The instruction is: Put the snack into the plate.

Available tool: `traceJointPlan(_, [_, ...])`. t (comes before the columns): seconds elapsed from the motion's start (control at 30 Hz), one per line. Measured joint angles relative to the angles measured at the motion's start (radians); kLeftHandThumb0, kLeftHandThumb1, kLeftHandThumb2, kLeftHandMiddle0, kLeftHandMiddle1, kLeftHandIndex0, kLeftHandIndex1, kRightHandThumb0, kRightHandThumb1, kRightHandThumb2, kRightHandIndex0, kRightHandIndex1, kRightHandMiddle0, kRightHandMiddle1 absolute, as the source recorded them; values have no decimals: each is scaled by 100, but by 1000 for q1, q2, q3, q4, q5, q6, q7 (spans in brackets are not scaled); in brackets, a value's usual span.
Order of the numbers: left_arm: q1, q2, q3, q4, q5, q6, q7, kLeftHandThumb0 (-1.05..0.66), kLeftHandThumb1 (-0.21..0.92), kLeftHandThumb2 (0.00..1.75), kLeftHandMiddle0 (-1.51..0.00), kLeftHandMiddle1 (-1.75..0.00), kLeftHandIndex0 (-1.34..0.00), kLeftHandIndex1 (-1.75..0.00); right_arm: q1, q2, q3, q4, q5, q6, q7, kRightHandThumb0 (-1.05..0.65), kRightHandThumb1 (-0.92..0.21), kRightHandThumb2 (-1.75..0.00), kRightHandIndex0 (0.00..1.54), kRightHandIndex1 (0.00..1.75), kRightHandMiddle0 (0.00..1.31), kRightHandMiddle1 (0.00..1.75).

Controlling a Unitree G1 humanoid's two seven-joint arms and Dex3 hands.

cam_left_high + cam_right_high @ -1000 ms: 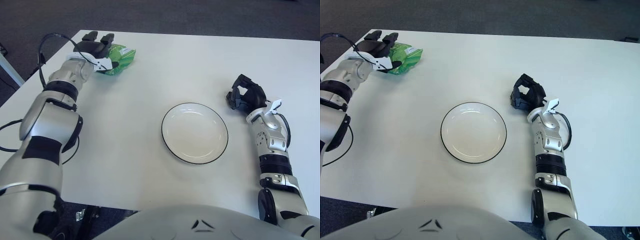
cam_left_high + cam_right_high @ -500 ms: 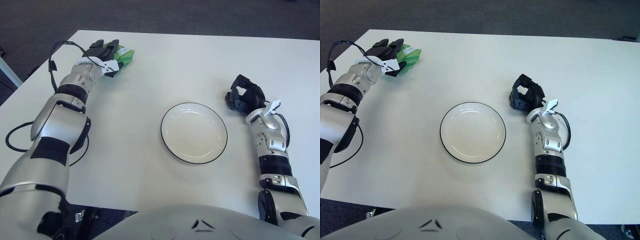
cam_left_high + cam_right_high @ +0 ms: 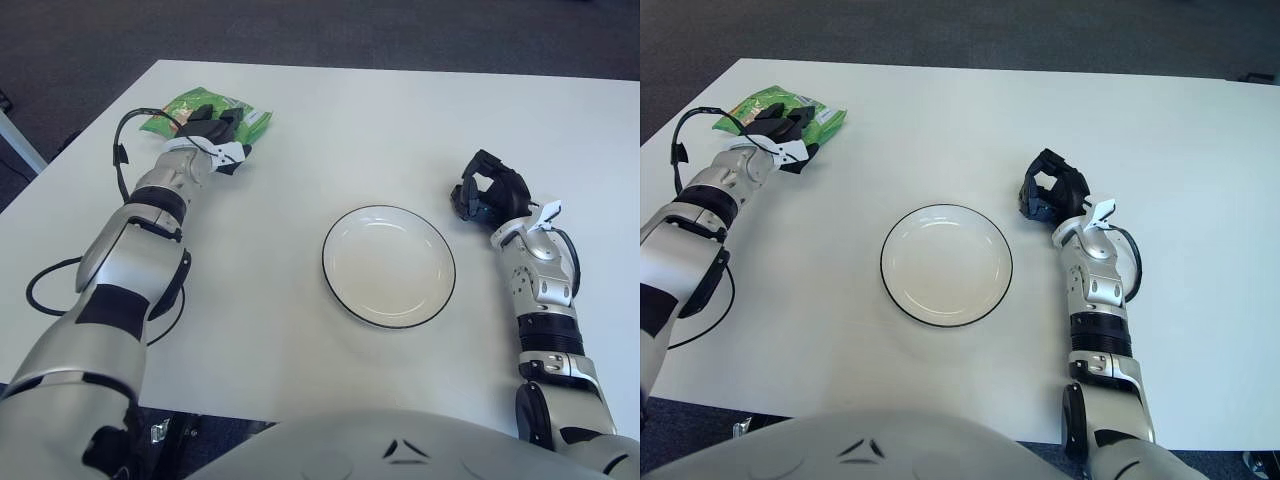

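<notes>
- Since the earlier frames, the snack (image 3: 200,110) had come further out from under the left hand (image 3: 213,131): more of its green top showed beyond the fingers, toward the far-left corner, and the hand had drawn back a little toward the robot.
- It was a flat green packet of shiny, crinkled film with lighter printing, lying at the far-left corner of the surface (image 3: 300,350), well apart from the plate (image 3: 388,266).
- The dark fingers (image 3: 780,125) lay over the near edge of the packet, touching it; whether they truly pinched it or only pressed on top could not be told.
- By that reckoning the task was barely begun: the packet was at best gripped, not lifted, and the carry across to the plate and the release over it were all left to do.
- Thin film of that kind would likely crumple and slide under the fingers, so any hold looked uncertain.
- The plate was round, white and glossy with a thin dark rim line and a shallow well, and nothing lay in it; it stood near the middle of the surface.
- The right hand (image 3: 490,190) showed just to the right of the plate, black fingers curled in on nothing.
- The surface was matt white and smooth, with dark carpet beyond its edges.
</notes>
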Motion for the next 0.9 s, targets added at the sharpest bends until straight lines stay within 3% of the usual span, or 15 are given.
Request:
traceJointPlan(0.37, [24,7,137,-8,-186,-63,-145,-90,92,116,-18,-13,0,-63,9,-3,11,-16,-22,9,-1,-48,-33,-130,132,175,60,175])
traceJointPlan(0.63, [96,57,150,-115,-227,-203,-219,-92,92,116,-23,-19,0,-69,8,-6,11,-16,-22,10,9,-47,-34,-129,132,175,60,175])
traceJointPlan(0.73, [172,84,155,-233,-233,-249,-228,-92,92,115,-19,-42,0,-76,4,-8,11,-16,-22,13,12,-47,-34,-129,132,175,59,175])
traceJointPlan(0.8, [220,95,160,-315,-234,-255,-228,-91,92,113,-21,-75,0,-91,3,-10,11,-16,-22,14,11,-47,-35,-128,131,175,59,175])
traceJointPlan(0.9, [287,107,173,-444,-233,-243,-226,-90,92,110,-27,-109,0,-111,0,-12,11,-15,-24,17,11,-47,-35,-128,131,175,59,175])
